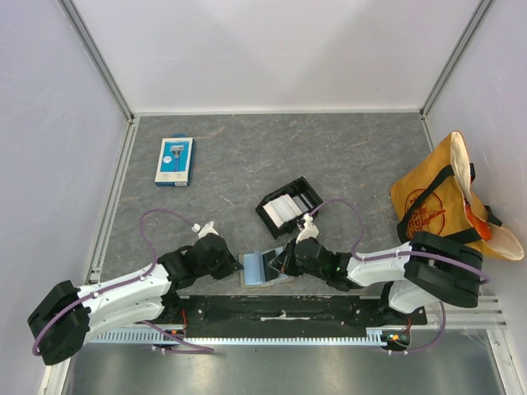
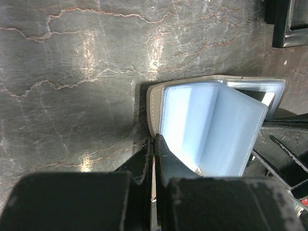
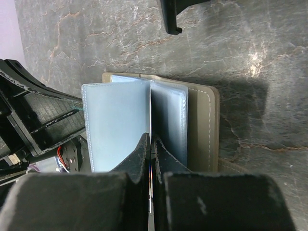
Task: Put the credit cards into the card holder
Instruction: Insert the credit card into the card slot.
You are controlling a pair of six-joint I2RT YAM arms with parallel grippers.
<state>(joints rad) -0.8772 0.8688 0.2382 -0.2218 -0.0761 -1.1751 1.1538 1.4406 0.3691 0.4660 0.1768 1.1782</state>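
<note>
Top view: the card holder lies open at lower centre of the desk, with the left hand and right hand flanking it. The credit cards sit in the black tray just above.

Left wrist view: fingers pinched narrow on the card holder's cover edge.

Right wrist view: fingers nipped together on a raised pocket leaf.

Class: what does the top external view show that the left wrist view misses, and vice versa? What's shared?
Top only: the blue-and-white pack, the yellow bag, the credit cards in the black tray. Left wrist only: the left gripper pinching the card holder at its edge, clear pockets up close. Both: the open holder, part of the tray.
</note>
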